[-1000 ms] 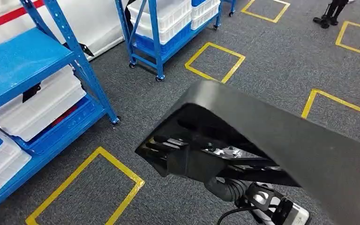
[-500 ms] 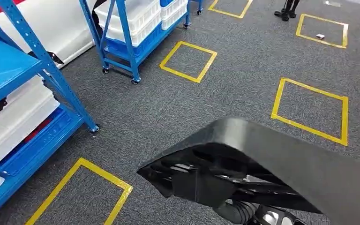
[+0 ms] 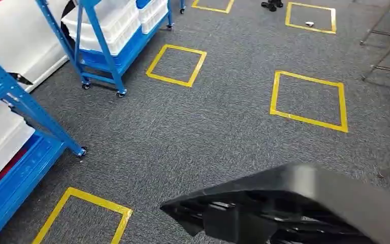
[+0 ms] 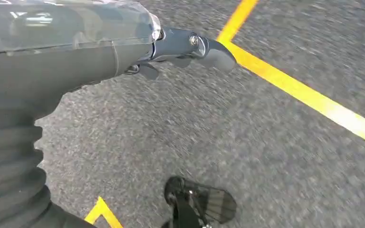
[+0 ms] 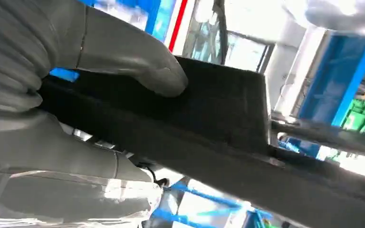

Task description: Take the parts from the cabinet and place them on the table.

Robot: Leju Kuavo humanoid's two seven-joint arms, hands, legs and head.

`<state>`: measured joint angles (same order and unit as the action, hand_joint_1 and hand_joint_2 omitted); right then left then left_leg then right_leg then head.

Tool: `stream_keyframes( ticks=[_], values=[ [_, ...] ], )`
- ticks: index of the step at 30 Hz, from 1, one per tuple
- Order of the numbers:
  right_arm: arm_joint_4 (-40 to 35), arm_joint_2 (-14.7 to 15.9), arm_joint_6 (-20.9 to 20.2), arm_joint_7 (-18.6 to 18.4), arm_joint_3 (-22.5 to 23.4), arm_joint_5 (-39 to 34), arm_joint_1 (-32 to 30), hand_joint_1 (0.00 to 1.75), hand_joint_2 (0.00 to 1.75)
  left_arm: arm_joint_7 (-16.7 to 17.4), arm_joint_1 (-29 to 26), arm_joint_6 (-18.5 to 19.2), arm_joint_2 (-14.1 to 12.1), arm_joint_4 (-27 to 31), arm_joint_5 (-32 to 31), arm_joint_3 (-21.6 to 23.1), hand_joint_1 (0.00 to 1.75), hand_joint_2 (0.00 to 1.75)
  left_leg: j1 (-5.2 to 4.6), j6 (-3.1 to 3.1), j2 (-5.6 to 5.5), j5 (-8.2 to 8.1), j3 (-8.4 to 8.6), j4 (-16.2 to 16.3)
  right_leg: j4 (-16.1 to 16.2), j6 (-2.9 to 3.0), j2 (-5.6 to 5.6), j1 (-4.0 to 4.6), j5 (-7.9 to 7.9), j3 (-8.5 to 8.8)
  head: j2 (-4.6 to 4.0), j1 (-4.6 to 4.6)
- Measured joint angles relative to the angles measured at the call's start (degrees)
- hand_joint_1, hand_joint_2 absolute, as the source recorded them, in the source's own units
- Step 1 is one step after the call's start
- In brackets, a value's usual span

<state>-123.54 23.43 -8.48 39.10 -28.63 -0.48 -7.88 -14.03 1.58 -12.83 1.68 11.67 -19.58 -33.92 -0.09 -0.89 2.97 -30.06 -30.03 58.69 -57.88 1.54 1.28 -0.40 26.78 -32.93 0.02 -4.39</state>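
Black part (image 3: 304,203) lower in view; right hand (image 5: 100,71) clamped around it

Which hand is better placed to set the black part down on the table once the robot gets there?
The right. The right hand already grips the black part, thumb pressed on its flat face. The left hand hangs over the carpet, holding nothing. Only the legs of a table are in sight yet.
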Motion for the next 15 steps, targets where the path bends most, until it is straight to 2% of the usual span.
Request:
stream_keyframes(
  ticks=[1,3,4,5,6,7,8,9,10,13,14,15],
  values=[
    [0.0,0.2,-0.3,0.0,0.3,-0.1,-0.1,1.75,1.75,-0.1,0.0,0.0,0.1,0.0,0.0,-0.1,0.00,1.75,0.10,-0.04,-1.42,-2.16,-1.38,3.2,0.0,0.24,-0.34,0.00,-0.03,-0.02,0.00,-0.02],
    [0.0,0.4,-0.5,0.0,0.5,0.7,-0.5,1.75,1.75,-0.2,-0.2,0.0,0.3,0.0,0.0,-0.2,0.00,1.75,0.28,-0.21,-2.25,-6.41,-5.54,12.3,0.0,0.44,-1.37,0.12,-0.02,-0.10,0.00,-0.02],
    [0.0,0.4,-0.4,0.0,0.5,1.6,-0.9,1.75,1.75,-0.2,-0.3,0.0,0.4,0.0,0.0,-0.3,0.00,1.75,0.28,-0.28,-2.35,-7.34,-7.27,15.9,-0.1,0.44,-2.02,0.15,-0.02,-0.12,0.00,-0.02],
    [0.0,0.3,0.1,0.0,0.4,2.9,-1.2,1.75,1.75,-0.2,-0.4,0.0,0.4,0.0,0.0,-0.3,0.00,1.75,0.30,-0.30,-2.35,-6.75,-7.77,16.7,-0.2,0.44,-2.68,0.15,-0.01,-0.09,0.00,-0.02],
    [0.1,-0.2,0.7,0.0,0.1,4.2,-1.4,1.75,1.75,-0.1,-0.4,0.0,0.5,0.0,-0.1,-0.4,0.00,1.75,0.36,-0.31,-2.37,-4.77,-6.98,14.6,-0.3,0.44,-3.37,0.13,0.00,-0.07,0.00,-0.02],
    [0.3,-0.7,1.7,0.0,-0.5,5.4,-1.4,1.75,1.75,0.0,-0.3,0.0,0.5,0.0,-0.2,-0.6,0.00,1.75,0.45,-0.27,-2.51,-1.96,-5.19,10.3,-0.4,0.37,-4.07,0.09,0.04,-0.04,0.00,-0.02],
    [0.4,-1.4,2.7,0.0,-1.2,6.2,-1.3,1.75,1.75,0.1,-0.2,0.0,0.5,0.0,-0.2,-0.7,0.00,1.75,0.60,-0.25,-3.24,0.77,-2.97,5.3,-0.6,0.22,-4.72,0.04,0.14,0.00,0.00,-0.02],
    [0.7,-2.2,3.5,0.0,-1.9,6.9,-1.2,1.75,1.75,0.2,-0.3,0.0,0.5,0.0,-0.3,-0.8,0.00,1.75,0.90,-0.17,-5.85,2.16,-1.24,0.8,-0.8,0.01,-5.28,-0.02,0.25,-0.19,0.00,0.00],
    [1.0,-2.9,4.1,0.0,-2.7,7.4,-1.0,1.75,1.75,0.3,-0.3,0.0,0.5,0.0,-0.5,-0.9,0.00,1.75,0.85,-0.06,-6.73,1.62,-0.66,-0.6,-1.4,-0.35,-5.88,0.35,0.31,-0.54,0.00,0.00],
    [1.7,-4.6,4.6,0.0,-4.1,8.1,-1.1,1.75,1.75,0.7,0.2,0.0,0.5,0.0,-0.7,-1.2,0.00,1.75,0.46,0.80,-5.66,1.73,-0.71,-0.4,-1.0,-1.49,-7.31,-0.17,-0.31,-1.06,0.00,0.00],
    [1.9,-5.0,4.6,0.0,-4.4,8.2,-1.1,1.75,1.75,0.9,0.3,0.0,0.5,0.0,-0.9,-1.2,0.00,1.75,0.64,1.33,-5.12,2.08,-0.62,-0.9,-1.0,-1.93,-7.73,-0.14,-0.34,-1.19,0.00,-0.02],
    [2.0,-5.2,4.6,0.0,-4.5,8.3,-1.2,1.75,1.75,1.0,0.4,0.0,0.7,0.0,-1.1,-1.2,0.00,1.75,0.73,1.81,-4.37,2.39,-0.45,-1.3,-1.9,-1.99,-5.57,-0.23,0.42,-1.37,0.00,0.00]
  ],
)
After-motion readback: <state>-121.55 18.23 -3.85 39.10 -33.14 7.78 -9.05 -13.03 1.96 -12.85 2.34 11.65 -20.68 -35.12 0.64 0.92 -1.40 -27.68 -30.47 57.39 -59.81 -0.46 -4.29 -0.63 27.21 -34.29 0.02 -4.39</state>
